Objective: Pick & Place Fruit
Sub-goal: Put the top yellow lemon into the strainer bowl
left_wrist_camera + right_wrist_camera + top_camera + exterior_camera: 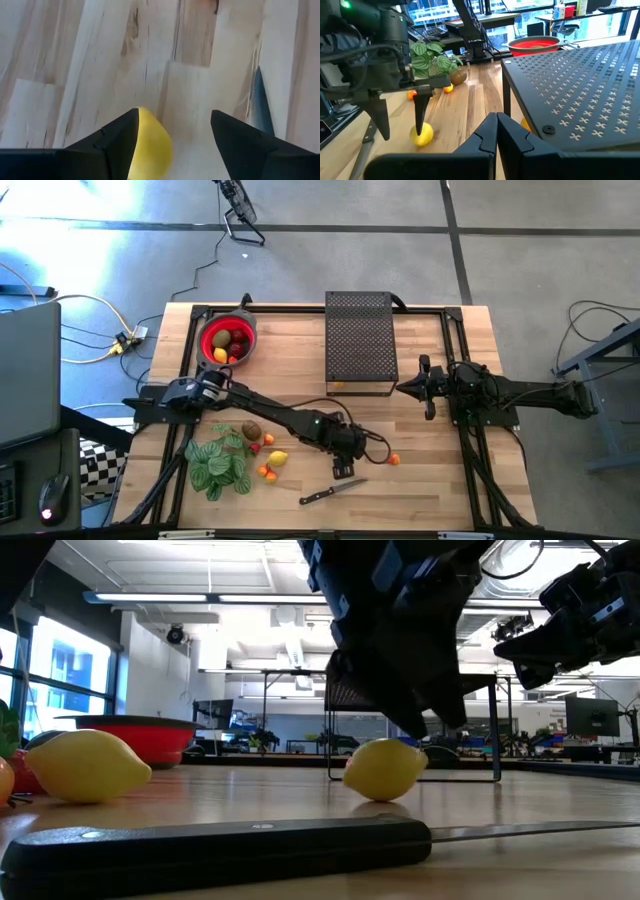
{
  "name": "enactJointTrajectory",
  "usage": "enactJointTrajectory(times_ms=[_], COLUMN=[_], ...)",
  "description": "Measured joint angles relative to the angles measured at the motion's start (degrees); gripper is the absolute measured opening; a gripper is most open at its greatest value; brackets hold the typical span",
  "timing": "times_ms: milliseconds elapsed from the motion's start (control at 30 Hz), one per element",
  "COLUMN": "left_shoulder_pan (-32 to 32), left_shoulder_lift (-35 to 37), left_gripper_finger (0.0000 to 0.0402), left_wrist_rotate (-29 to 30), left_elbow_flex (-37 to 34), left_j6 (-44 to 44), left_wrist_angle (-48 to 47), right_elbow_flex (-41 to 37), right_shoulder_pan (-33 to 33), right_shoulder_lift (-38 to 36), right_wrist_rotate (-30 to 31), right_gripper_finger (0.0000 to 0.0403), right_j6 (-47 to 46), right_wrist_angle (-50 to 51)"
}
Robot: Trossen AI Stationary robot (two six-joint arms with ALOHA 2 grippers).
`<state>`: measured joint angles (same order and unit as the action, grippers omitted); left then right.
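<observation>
A yellow lemon [151, 146] lies on the wooden table [420, 490] near the front. My left gripper [175, 114] stands open over it, slanting down, with the lemon close beside one finger [422, 116] and the other finger [381, 116] well apart from it. In the low view the lemon [385, 768] rests on the table under the dark gripper [415, 690]. More fruit lies to the left: a lemon [278, 459], a kiwi [250, 430] and small orange pieces [268, 473]. The red bowl [228, 340] at the far left holds fruit. My right gripper [428, 388] waits shut at the right. My left gripper has one finger [117, 137] right against the lemon's side [145, 130], coming from above at a slant. Whether it touches the lemon cannot be told. The lemon rests on the table.
A black-handled knife [330, 492] lies just in front of the left gripper, its blade [260, 105] close to the fingers. A black perforated stand [360, 342] is at the back middle, a green leafy plant [220, 462] at the front left, and a small orange fruit [394, 459] to the gripper's right.
</observation>
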<state>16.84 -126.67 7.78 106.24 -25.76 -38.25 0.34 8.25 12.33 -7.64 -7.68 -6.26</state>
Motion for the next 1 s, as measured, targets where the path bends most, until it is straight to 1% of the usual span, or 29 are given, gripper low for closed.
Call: enactJointTrajectory(times_ms=[233, 633, 733, 900, 1000], left_shoulder_pan=[-0.3, -2.8, -3.0, -3.0, -3.0], left_shoulder_lift=[0.3, 0.4, 0.5, 0.9, 0.9], left_gripper_finger=[0.0243, 0.0243, 0.0243, 0.0243, 0.0243], left_wrist_rotate=[-0.1, -0.2, -1.0, -1.0, -1.0], left_elbow_flex=[0.0, 0.0, 0.0, 0.0, 0.0], left_j6=[4.7, 4.6, 7.7, 16.7, 18.5], left_wrist_angle=[-0.8, -5.3, -5.9, -5.9, -6.1], right_elbow_flex=[0.0, 0.0, 0.0, 0.0, 0.0], right_shoulder_pan=[0.0, 0.0, 0.0, 0.0, 0.0], right_shoulder_lift=[0.0, 0.0, 0.0, 0.0, 0.0], right_wrist_rotate=[0.0, 0.0, 0.0, 0.0, 0.0], right_gripper_finger=[0.0002, 0.0002, 0.0002, 0.0002, 0.0002], right_j6=[0.0, 0.0, 0.0, 0.0, 0.0], right_wrist_angle=[0.0, 0.0, 0.0, 0.0, 0.0])
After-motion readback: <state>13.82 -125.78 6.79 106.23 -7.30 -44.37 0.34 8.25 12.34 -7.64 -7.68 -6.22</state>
